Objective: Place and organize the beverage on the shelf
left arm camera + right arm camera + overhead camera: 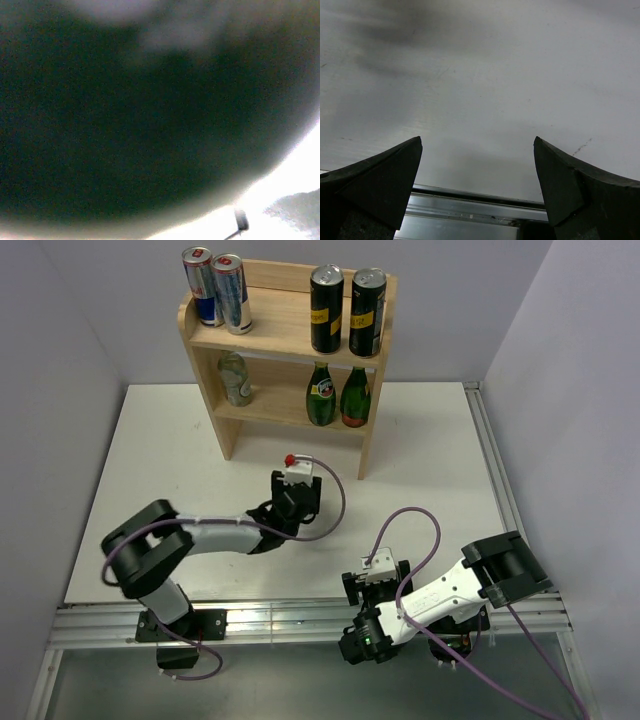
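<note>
A white table (150,490) with an aluminium rail (280,620) along its near edge.

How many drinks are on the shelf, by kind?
silver-and-blue cans: 2
black cans: 2
green bottles: 2
pale bottle: 1
Total on the shelf: 7

Black arms (160,540), white forearm shells (445,595), purple cables (338,502); right gripper (477,150) black and wedge-tipped
</note>
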`<state>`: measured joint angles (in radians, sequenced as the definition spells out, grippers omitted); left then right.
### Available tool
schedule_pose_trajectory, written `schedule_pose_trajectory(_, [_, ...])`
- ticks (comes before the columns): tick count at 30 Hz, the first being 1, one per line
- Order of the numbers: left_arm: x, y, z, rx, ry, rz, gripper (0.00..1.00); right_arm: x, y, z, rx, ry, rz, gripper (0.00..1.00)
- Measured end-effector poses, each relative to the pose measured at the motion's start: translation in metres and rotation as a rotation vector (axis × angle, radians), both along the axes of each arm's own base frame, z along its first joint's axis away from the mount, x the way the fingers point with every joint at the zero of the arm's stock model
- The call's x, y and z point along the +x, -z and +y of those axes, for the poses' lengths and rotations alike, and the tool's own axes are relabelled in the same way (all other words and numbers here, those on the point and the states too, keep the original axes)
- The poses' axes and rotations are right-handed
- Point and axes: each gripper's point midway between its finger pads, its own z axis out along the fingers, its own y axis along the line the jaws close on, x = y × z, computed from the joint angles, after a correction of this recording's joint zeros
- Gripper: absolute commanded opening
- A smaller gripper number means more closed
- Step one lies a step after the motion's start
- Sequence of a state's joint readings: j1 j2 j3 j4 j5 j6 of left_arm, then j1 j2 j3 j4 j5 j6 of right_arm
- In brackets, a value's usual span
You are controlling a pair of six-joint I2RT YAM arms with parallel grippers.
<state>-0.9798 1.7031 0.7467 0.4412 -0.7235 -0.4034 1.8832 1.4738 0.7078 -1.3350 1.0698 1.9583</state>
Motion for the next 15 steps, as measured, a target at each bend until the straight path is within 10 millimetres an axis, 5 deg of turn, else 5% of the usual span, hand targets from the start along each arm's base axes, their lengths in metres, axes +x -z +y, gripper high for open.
schedule_pose_trajectory(9, [0.039, -0.138, 0.049, -0.124, -0.117, -0.133, 0.0, 0.0, 0.001, 0.0, -0.006, -0.002, -0.003, 1.0])
schedule_pose_trajectory(15, [0.065, -0.182, 0.075, -0.128, -0.168, -0.176, 0.0, -0.002, 0.0, 0.003, -0.003, -0.007, -0.002, 1.0])
